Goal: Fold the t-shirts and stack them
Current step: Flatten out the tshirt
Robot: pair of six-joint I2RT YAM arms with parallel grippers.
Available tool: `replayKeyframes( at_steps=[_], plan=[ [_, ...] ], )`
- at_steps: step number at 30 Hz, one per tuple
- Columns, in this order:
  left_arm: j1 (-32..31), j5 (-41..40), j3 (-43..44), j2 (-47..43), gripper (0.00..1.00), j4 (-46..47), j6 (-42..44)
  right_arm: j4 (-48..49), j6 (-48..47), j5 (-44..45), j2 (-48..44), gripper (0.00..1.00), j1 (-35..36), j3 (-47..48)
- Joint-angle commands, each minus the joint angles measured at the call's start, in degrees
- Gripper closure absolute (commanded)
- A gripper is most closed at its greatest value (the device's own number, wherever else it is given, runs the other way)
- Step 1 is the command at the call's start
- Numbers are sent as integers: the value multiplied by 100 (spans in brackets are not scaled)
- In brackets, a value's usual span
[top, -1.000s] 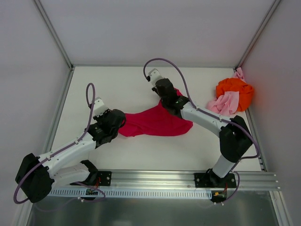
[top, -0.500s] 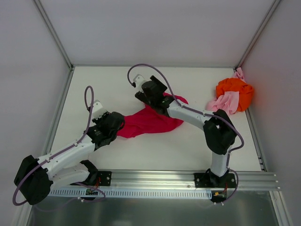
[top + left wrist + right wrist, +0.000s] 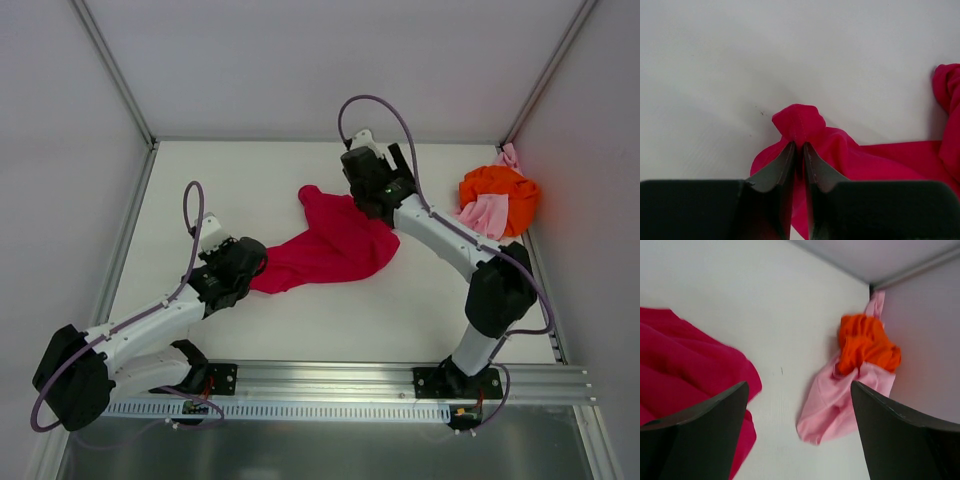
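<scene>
The crimson t-shirt (image 3: pixel 335 245) lies crumpled across the middle of the table, one end bunched at the back (image 3: pixel 311 195). My left gripper (image 3: pixel 256 266) is shut on its left corner; the wrist view shows the cloth (image 3: pixel 797 120) pinched between nearly touching fingertips (image 3: pixel 798 146). My right gripper (image 3: pixel 392 165) hovers open just beyond the shirt's right edge, holding nothing (image 3: pixel 799 385). The crimson cloth (image 3: pixel 685 365) is at its left. The orange t-shirt (image 3: pixel 500 192) and pale pink t-shirt (image 3: pixel 482 216) sit heaped together in the back right corner, also seen as orange t-shirt (image 3: pixel 866 342) and pink t-shirt (image 3: pixel 832 407).
White walls with metal frame posts (image 3: pixel 120 85) close in the table on three sides. A metal rail (image 3: pixel 350 380) carrying both arm bases runs along the near edge. The right wall (image 3: pixel 925 340) stands directly behind the orange and pink heap.
My right gripper opened and let go of the crimson t-shirt after swinging left, then moved back right. The released end dropped in a bunch at the back. My left gripper kept its hold.
</scene>
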Motion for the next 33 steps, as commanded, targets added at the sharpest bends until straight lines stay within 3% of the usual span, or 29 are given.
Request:
replayKeyframes(
  at_steps=[1,4,11,33],
  plan=[
    [55,-109,61,-136,86,105,-84,-1918,1405,-260,195,13,-387,460],
    [46,-83,122,-137,89,35,-101,-2800,2189,-1050,459,16,-924,778],
    [55,-39,140,-84,89,87,-84,-1641,3086,-3750,-163,22,-1890,-724],
    [55,58,61,-154,89,325,74,-261,4098,-5650,310,25,-2507,-1666]
  ],
)
